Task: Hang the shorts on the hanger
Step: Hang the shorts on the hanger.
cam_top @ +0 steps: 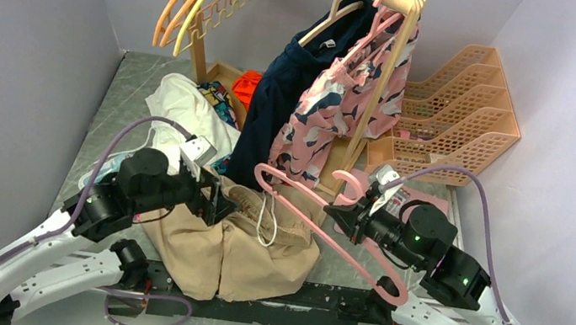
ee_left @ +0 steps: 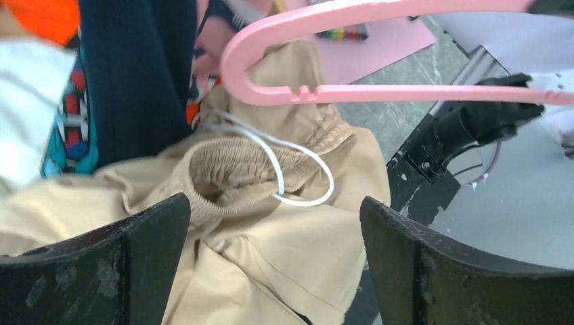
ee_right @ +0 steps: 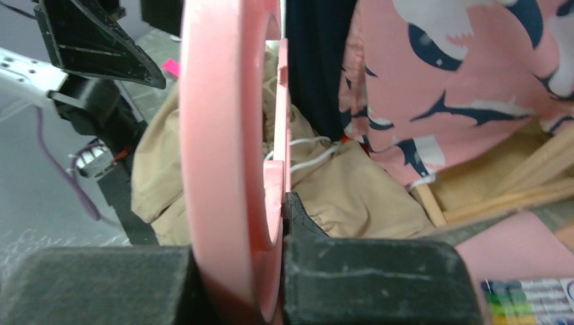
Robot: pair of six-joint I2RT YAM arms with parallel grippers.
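My right gripper [cam_top: 343, 214] is clamped on the wide pink plastic hanger [ee_left: 379, 93], whose long bar points left at the tan fabric shorts [cam_top: 229, 252] heaped between the arms (waistband possibly touching it); my left gripper [ee_left: 274, 203], jaws apart, hovers nearer.

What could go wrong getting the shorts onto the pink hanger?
The white drawstring loops right by the notched end of the pink hanger and could snag. The left hand hangs open over the waistband of the tan shorts, so the fabric may slide when pushed. The right hand pinches the hanger at one spot; it may pivot.
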